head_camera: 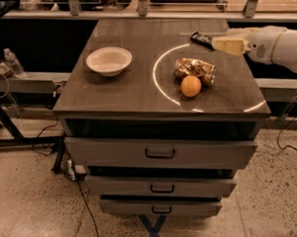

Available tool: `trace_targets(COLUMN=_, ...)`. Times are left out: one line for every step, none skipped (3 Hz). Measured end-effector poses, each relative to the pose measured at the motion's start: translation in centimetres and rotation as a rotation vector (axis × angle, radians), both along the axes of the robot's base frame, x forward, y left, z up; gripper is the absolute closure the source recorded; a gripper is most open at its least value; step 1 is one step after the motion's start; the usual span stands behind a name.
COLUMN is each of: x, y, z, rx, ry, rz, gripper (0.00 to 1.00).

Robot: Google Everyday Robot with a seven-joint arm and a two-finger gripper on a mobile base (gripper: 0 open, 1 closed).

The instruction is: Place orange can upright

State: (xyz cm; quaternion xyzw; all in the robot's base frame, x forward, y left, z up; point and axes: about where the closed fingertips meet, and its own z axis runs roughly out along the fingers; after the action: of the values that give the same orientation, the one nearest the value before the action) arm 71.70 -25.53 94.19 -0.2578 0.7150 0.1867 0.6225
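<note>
The orange can [196, 69], shiny with a gold and brown label, lies on its side on the dark cabinet top [132, 86], right of centre. A round orange fruit [191, 86] touches its front side. My gripper [227, 45] comes in from the right at the cabinet's far right edge. It is above and to the right of the can and apart from it. A flat dark wrapped bar [202, 38] lies just left of the gripper.
A white bowl [109, 60] stands on the left part of the top. A bright arc of light curves round the can and fruit. Drawers with handles [160, 153] are below. A water bottle [12, 62] stands on a side shelf at the left.
</note>
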Motion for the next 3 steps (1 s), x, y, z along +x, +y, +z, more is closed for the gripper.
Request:
trace_targets(x=0.7, y=0.9, z=-0.4, rx=-0.163, ry=0.090, rz=0.016, gripper=0.00)
trace_targets(x=0.5, y=3.2, z=-0.7, rx=-0.282, ry=0.171, rz=0.065, gripper=0.00)
trace_targets(x=0.4, y=5.7, z=-1.1, rx=-0.344, ry=0.218, rz=0.112, gripper=0.00)
